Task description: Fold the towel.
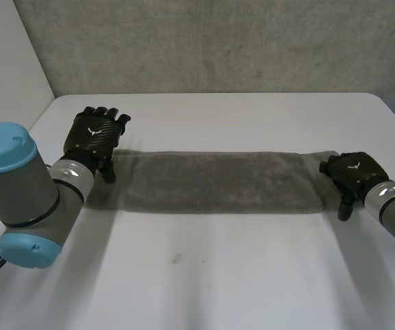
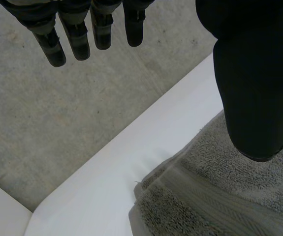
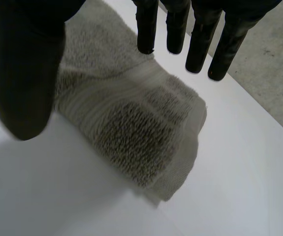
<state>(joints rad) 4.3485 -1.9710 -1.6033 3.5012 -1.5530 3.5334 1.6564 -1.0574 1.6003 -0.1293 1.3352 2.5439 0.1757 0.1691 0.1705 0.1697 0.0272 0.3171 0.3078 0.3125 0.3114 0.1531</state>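
Two hands, one towel, and we start at the left. The left arm point(image 1: 25, 185) reaches in over the white table point(image 1: 218, 275), and the left hand point(image 1: 95, 134) sits right at the towel's left end. In its wrist view the fingers point(image 2: 52, 46) are straight and spread, pointing out past the table's far edge, and the thumb point(image 2: 254, 88) hangs over the cloth well apart from them. That hand is relaxed and has nothing in its grasp. Whether the thumb tip actually touches the pile, I can't tell.

Across the middle, the towel point(image 1: 211, 180) lies as a long grey strip, already folded lengthwise. It is flat on the table and runs from one hand to the other, with a woven band showing at each end.

Over to the right, the right hand point(image 1: 354, 172) is at the towel's right end. In its wrist view the fingertips point(image 3: 198, 44) hover straight above the far corner of the doubled-over end, and the thumb point(image 3: 23, 73) is out on the near side. The cloth lies between them, but nothing is pinching it, so that hand is relaxed too.
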